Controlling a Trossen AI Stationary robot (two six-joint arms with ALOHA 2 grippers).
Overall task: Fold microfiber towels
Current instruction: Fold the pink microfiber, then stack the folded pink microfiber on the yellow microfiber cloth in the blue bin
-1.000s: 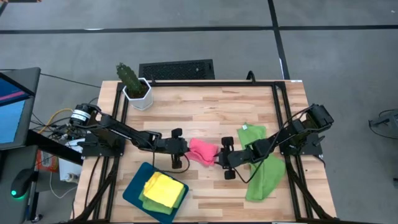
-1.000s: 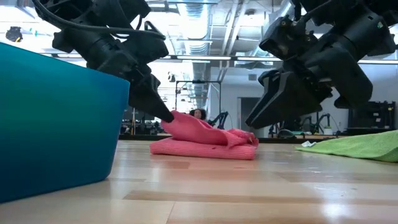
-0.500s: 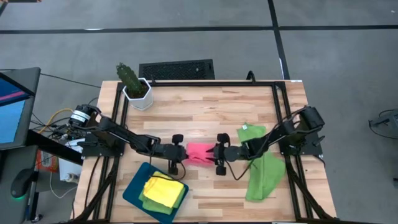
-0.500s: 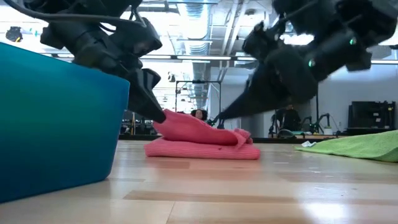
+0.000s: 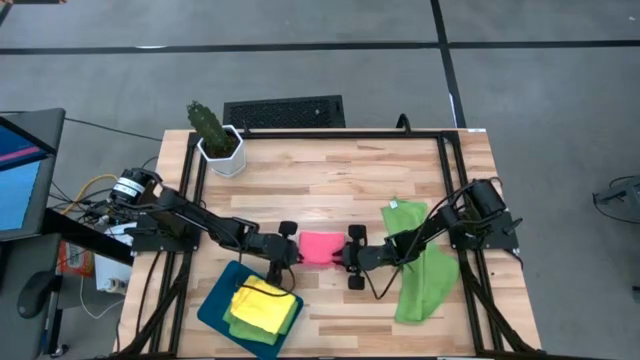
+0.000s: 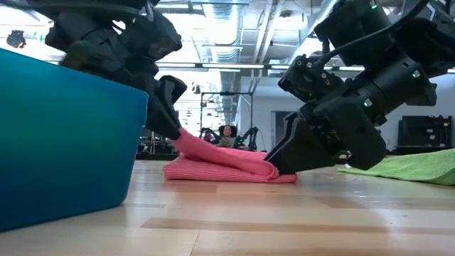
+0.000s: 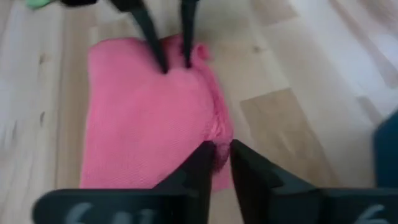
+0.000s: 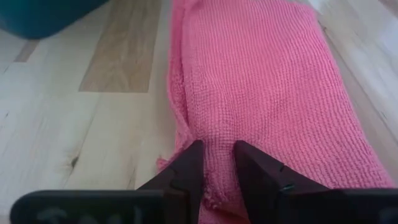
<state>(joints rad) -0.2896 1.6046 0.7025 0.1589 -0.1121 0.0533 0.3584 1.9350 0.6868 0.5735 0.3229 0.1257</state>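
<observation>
currently: pink towel, mid-table, pinched at opposite ends by left gripper and right gripper, likely to square the fold.

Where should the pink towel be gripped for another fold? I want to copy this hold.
By its two short ends, one gripper from each side, as now: the left gripper pinches one edge of the pink towel and the right gripper the opposite one. It lies doubled on the table, its upper layer lifted at the left end, so thin edges are probably the easiest purchase.
</observation>
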